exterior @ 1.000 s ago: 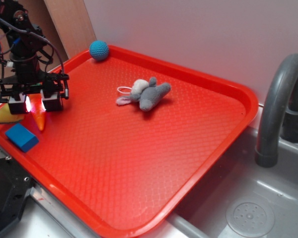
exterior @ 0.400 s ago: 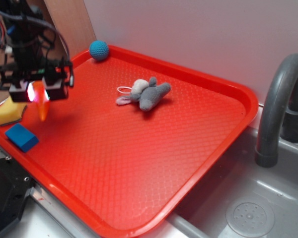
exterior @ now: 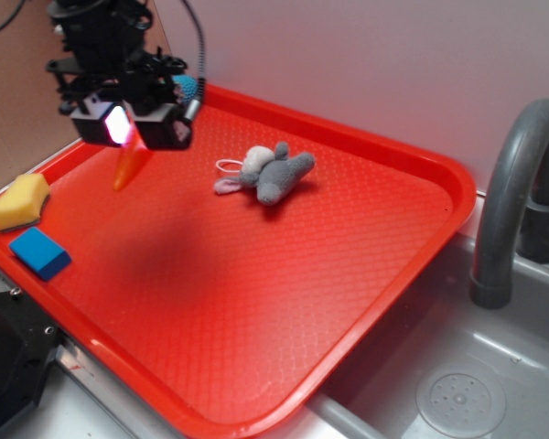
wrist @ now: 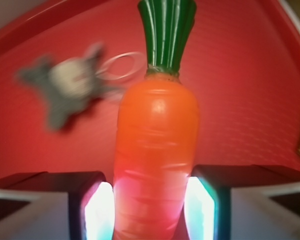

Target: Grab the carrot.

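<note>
Seen from the exterior view, your black WidowX gripper (exterior: 128, 128) hung above the far left part of the textured red plastic tray (exterior: 256, 302), its jaws closed on the small orange toy carrot (exterior: 128, 165), which dangled tip-down, clear of the tray floor. The grab looked done; the next move, by my reading, called only for you to keep the squeeze steady so the smooth cone did not slip. The arm stood near vertical, wrist pointing down, with the blue crocheted ball (exterior: 188, 87) partly hidden behind it. The yellow sponge wedge (exterior: 18, 201) and the blue rectangular block (exterior: 40, 252) lay close together at the tray's left corner, and the grey plush animal (exterior: 270, 174) rested near mid-tray. In the wrist view, the two lit fingers (wrist: 99, 210) pressed either side of the carrot's (wrist: 155, 150) thick body, its green stub top pointing away from the camera, the plush animal (wrist: 65, 92) blurred beyond.
</note>
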You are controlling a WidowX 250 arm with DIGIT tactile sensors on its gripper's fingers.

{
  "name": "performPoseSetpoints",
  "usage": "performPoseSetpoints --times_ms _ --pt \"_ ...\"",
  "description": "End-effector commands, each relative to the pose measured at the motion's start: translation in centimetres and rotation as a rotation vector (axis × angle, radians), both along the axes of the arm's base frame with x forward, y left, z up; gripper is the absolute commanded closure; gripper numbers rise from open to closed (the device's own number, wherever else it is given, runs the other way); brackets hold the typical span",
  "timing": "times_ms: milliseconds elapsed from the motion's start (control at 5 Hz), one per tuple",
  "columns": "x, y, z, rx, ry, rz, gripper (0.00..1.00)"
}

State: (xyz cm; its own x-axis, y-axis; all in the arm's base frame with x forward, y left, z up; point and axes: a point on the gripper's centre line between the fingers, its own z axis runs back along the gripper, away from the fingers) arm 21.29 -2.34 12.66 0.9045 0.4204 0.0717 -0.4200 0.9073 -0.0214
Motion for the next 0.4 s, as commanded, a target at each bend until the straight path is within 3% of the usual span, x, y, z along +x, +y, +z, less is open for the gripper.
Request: performPoseSetpoints --times_ms 0,200 --pt "-2.3 -2.9 2.6 0.020 -0.061 -0.509 1.00" --pt "-2.4 -1.8 3.2 -0.034 -0.088 -0.528 1.00"
